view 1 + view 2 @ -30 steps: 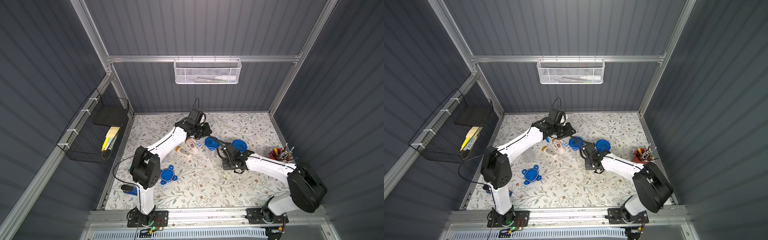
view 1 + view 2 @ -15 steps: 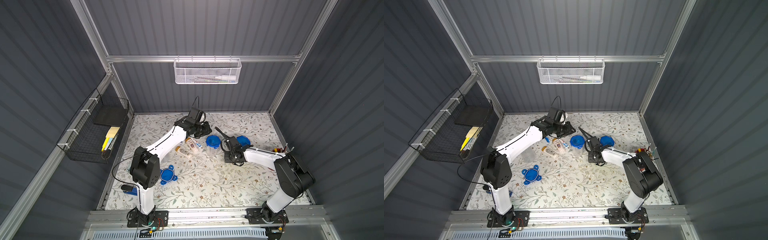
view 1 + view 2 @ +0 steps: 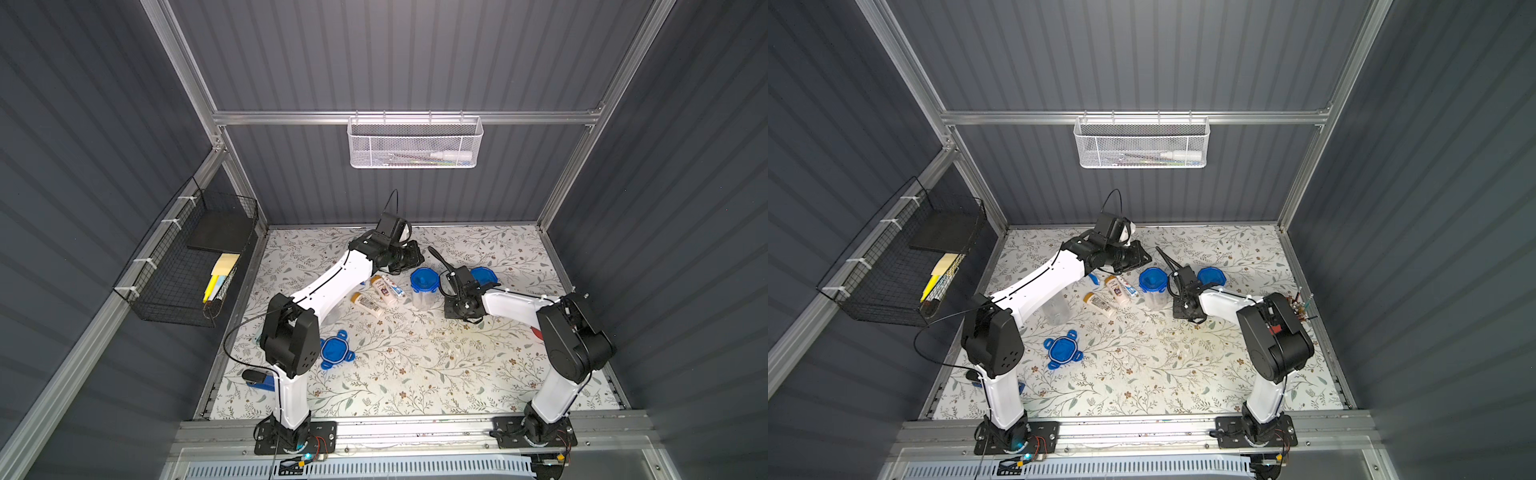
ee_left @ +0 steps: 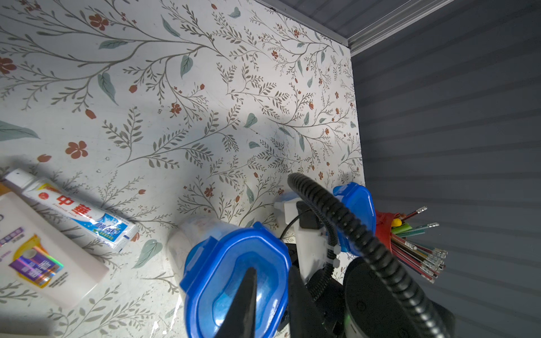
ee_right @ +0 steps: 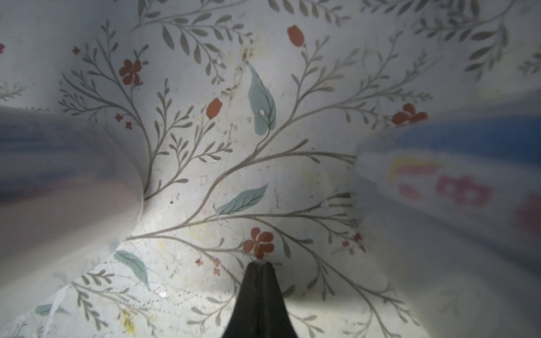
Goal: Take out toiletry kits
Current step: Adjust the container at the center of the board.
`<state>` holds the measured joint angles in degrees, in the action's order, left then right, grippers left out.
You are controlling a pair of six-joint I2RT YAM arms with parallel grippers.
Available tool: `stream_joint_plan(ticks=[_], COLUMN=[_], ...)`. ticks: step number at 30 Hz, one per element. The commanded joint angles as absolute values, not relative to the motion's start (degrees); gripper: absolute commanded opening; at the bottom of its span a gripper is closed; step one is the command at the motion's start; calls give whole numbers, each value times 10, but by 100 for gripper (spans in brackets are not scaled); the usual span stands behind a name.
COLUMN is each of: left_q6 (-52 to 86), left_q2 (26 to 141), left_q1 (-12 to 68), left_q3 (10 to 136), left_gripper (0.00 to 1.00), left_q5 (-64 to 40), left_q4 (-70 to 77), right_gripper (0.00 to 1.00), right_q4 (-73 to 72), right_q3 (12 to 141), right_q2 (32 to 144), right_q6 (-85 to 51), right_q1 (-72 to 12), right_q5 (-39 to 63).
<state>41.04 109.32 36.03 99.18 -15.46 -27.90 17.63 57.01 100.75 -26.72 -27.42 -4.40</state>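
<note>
Toiletry kit pieces lie loose on the floral table: two white bottles with tan caps [image 3: 368, 304] [image 3: 384, 289] and a toothpaste tube [image 4: 79, 216]. Just right of them stands a clear jar with a blue clip lid [image 3: 423, 282]. My left gripper [image 4: 272, 270] hangs over that lid, its fingers a narrow gap apart with nothing seen between them. My right gripper [image 5: 259, 263] is shut, its tip on the table between this jar and a second lidded jar [image 3: 484, 276]. Through the second jar's wall a toothpaste tube [image 5: 445, 187] shows, blurred.
An empty clear jar [image 3: 1057, 309] lies under my left forearm, and a loose blue lid [image 3: 333, 352] sits nearer the front. A red cup of pens [image 4: 409, 243] stands by the right wall. A white mesh basket [image 3: 415, 143] and a black wire basket [image 3: 187, 266] hang on the walls.
My right arm has moved its elbow left and toward the back and its wrist has turned downward between the two jars. The left arm has not moved.
</note>
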Motion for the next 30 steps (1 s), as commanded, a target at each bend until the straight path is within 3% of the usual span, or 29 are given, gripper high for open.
stream_joint_plan(ticks=[1, 11, 14, 19, 25, 30], left_q6=[395, 392, 392, 389, 388, 388], left_q2=[1104, 1086, 1084, 1092, 1113, 1131], left_q1=[365, 365, 370, 379, 384, 386], left_q3=[1002, 991, 986, 984, 990, 988], left_gripper=[22, 21, 17, 9, 6, 3], left_q5=[-153, -140, -144, -153, -173, -184], left_q4=[-292, -298, -298, -301, -288, -288], right_gripper=[0, 0, 4, 17, 44, 55], right_q4=[180, 224, 221, 187, 138, 73], right_q3=[569, 561, 564, 563, 540, 501], right_q2=[966, 876, 854, 821, 783, 775], right_q6=[-264, -258, -260, -283, -326, -394], right_q1=[-277, -278, -279, -278, -279, -279], right_q5=[-21, -34, -12, 65, 126, 174])
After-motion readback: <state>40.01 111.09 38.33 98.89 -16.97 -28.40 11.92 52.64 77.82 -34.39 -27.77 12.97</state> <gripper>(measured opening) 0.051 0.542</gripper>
